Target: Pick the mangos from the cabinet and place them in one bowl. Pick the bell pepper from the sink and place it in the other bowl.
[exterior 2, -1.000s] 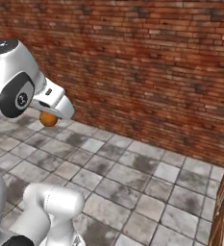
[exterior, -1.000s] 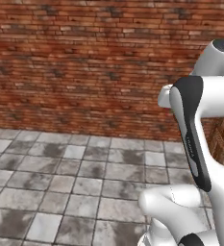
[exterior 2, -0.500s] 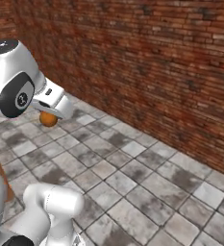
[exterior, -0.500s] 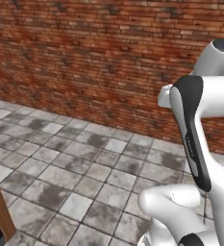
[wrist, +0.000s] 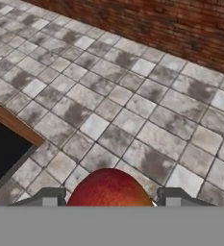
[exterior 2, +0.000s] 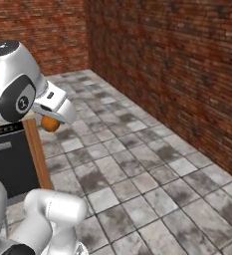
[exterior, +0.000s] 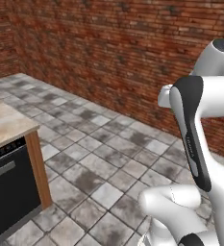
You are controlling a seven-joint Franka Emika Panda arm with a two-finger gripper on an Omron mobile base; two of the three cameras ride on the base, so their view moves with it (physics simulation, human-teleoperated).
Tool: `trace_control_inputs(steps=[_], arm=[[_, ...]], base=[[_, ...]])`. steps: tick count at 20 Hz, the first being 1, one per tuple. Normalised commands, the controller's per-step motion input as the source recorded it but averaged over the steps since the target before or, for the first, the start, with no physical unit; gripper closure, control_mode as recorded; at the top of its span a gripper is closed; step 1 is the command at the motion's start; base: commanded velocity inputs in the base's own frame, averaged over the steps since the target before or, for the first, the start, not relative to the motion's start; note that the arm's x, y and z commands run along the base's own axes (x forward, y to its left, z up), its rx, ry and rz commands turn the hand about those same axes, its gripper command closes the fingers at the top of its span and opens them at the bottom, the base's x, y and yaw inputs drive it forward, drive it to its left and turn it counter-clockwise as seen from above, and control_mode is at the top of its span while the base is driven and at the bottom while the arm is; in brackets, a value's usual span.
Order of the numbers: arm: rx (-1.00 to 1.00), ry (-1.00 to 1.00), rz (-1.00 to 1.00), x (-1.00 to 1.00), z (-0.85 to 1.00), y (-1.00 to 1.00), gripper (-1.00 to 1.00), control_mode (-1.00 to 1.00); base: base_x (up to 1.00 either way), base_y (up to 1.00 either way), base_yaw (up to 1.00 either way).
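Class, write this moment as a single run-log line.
phase: carrying | gripper: shut on mango | jaws: either side of fruit | below: tiled floor | bowls: unseen

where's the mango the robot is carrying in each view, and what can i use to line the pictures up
Left base view: I can't find the mango here; the arm's white links fill the right side.
Right base view: the mango sits left of centre, just under the white hand, just right of the counter corner.
Hand view: it is at bottom centre, between the jaws.
Shared landmark: the counter's brown wooden end panel, with the brick wall behind.
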Motion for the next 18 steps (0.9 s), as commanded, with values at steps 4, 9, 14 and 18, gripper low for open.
trace_control_inputs(steps=[4,9,14,18], arm=[[0.00,0.00,0.00,0.00,0.00,0.00,1.00,1.00],[0.00,0.00,0.00,0.00,0.00,0.00,1.00,1.00],[0.00,0.00,0.00,0.00,0.00,0.00,1.00,1.00],[0.00,0.00,0.00,0.00,0.00,0.00,1.00,1.00]], base=[[0.00,0.12,0.50],[0.06,0.23,0.49],[0.18,0.29,0.45],[0.34,0.33,0.39]])
